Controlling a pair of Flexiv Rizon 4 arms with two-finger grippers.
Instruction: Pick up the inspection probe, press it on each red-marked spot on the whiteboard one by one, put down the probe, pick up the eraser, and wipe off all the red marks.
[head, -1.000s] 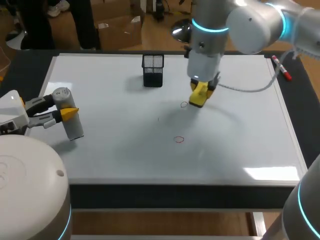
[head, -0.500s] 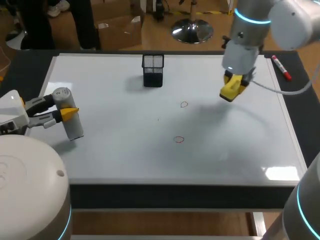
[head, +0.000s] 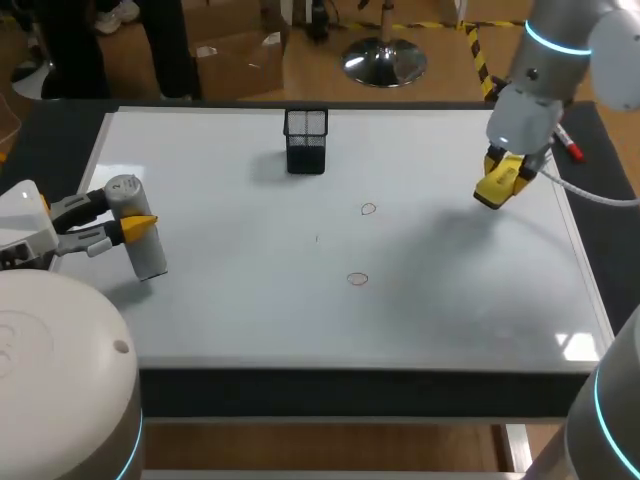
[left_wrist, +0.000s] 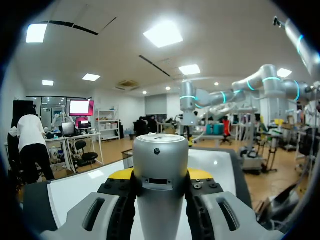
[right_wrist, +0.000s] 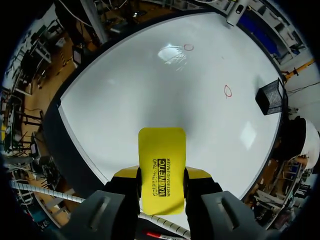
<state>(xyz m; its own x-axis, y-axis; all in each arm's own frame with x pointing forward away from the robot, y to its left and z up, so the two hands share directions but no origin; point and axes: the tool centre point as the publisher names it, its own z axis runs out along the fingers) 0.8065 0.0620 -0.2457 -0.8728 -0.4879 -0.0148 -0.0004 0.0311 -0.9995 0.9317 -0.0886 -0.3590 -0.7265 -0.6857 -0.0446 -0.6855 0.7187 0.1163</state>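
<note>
A whiteboard (head: 300, 330) fills the table. The right arm (head: 560, 50) bends down over its right side, and the right gripper (head: 500, 183) is clamped on a yellow eraser (head: 497, 187), whose black print shows only in the right wrist view. At the left edge, the left gripper (head: 133, 226) clasps the roughly upright silver probe (head: 140, 245), while a red ring (head: 368, 209) and a second red ring (head: 358, 279) sit mid-board, well apart from both.

The right gripper (right_wrist: 161, 175) clamps a flat yellow rectangular eraser (right_wrist: 161, 150) over the glossy white whiteboard (right_wrist: 140, 85). One red ring mark (right_wrist: 228, 91) lies ahead, and another red ring (right_wrist: 188, 47) lies farther off.
</note>
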